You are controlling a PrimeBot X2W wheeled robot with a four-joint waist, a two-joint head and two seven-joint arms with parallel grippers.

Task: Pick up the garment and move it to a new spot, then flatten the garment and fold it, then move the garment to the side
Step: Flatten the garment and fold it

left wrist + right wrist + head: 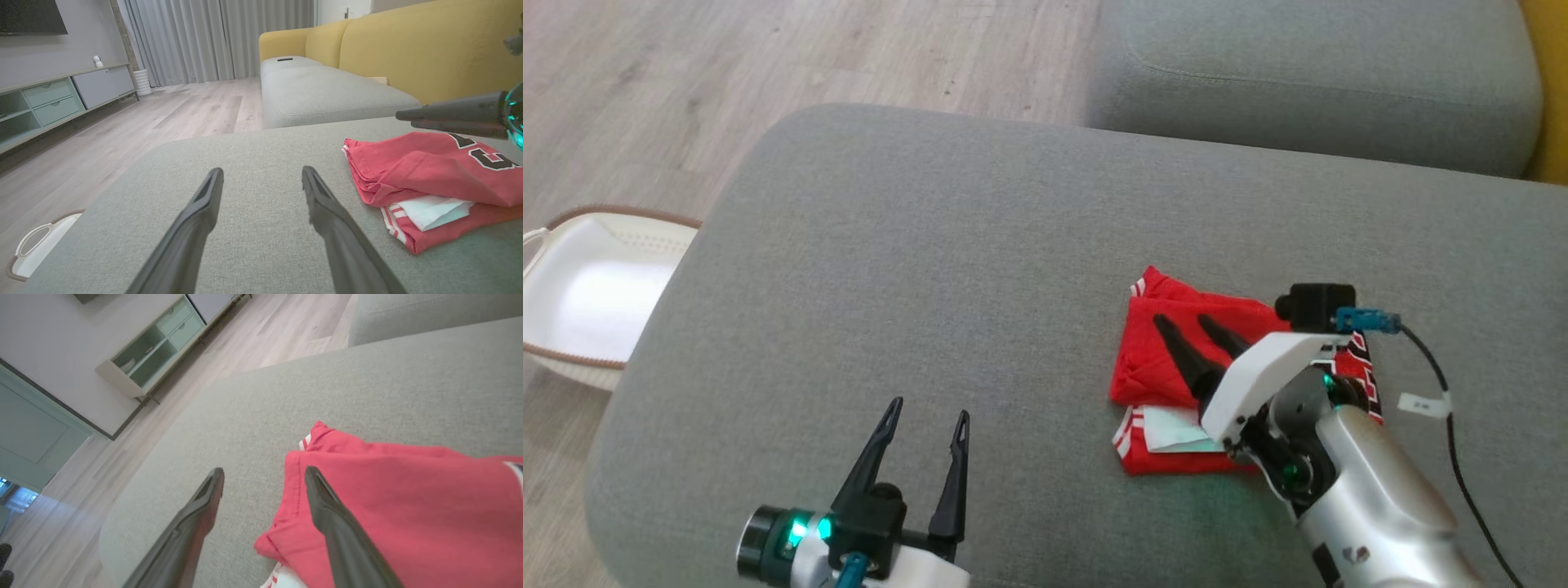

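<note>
Hovering above the folded red garment [1147,376], right hand [1180,320] wide open, empty; left hand [930,408] likewise open.

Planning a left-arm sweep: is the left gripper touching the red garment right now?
Apart. The head view shows bare grey cushion between the left gripper and the folded red garment.

Folded red garment [1142,371] on the grey cushion [931,269]
A compact, roughly square bundle lying flat toward the cushion's right side; white-striped trim at its edges, black white-outlined lettering on top, a white inner layer peeking from the near edge.
</note>
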